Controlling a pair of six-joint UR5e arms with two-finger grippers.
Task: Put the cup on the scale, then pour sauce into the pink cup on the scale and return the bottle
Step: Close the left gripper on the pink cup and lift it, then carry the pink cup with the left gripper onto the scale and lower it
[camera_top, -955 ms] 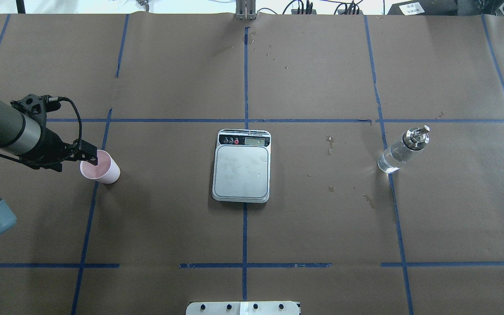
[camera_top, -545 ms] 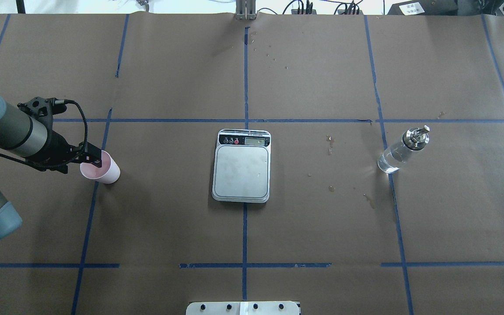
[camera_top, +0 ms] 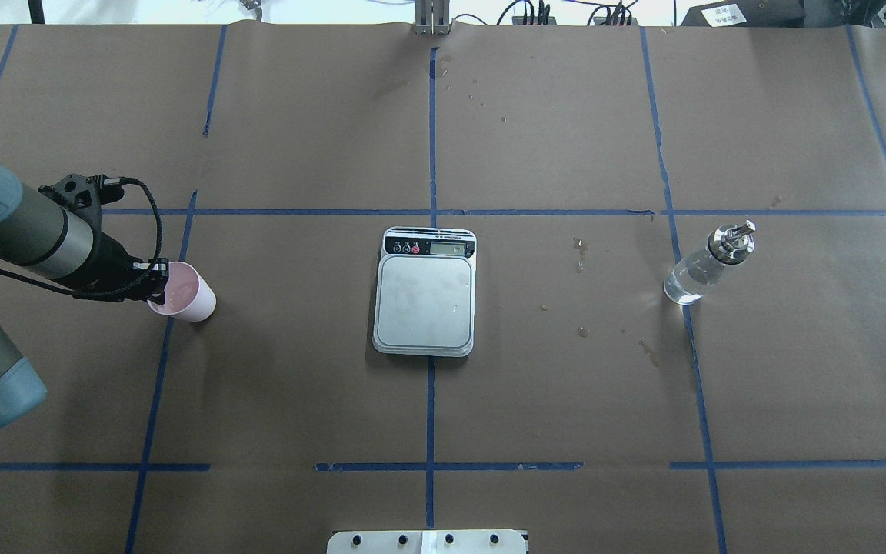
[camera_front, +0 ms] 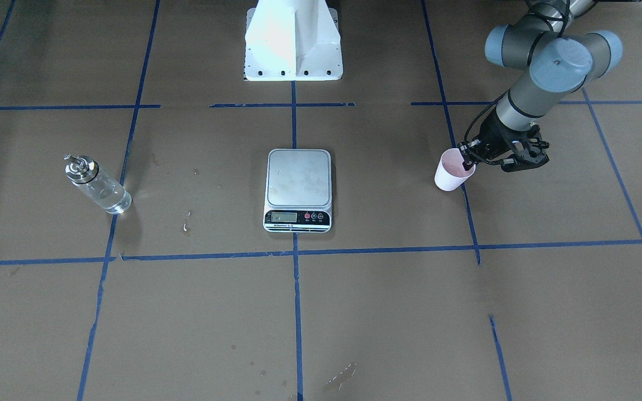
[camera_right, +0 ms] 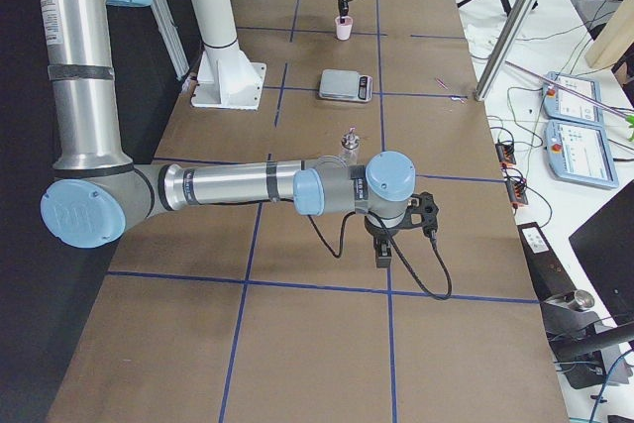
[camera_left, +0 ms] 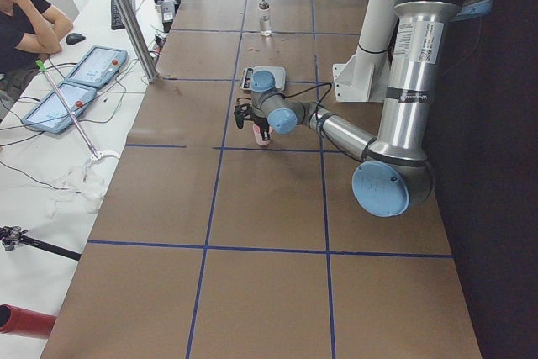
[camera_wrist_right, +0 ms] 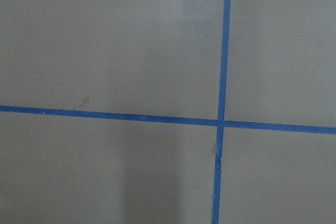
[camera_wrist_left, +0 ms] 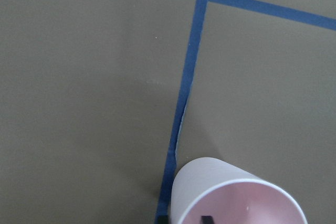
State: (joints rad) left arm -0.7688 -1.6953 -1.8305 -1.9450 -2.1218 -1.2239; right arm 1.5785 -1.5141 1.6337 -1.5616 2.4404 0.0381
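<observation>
Left claw [camera_top: 160,283]: the fingers are set astride the near wall of the cup [camera_top: 191,298], one fingertip [camera_wrist_left: 207,219] inside and one outside. A gap is seen beside the inner one, so the claw is logged as partly open, closing on the cup's wall. The cup is stood on the desk [camera_top: 297,385], well left of the scale [camera_top: 424,300]. The bottle [camera_top: 701,269], with sauce [camera_top: 685,286] inside, is stood well to the scale's right. Right claw [camera_right: 384,250]: seen only from the side; its opening cannot be told.
</observation>
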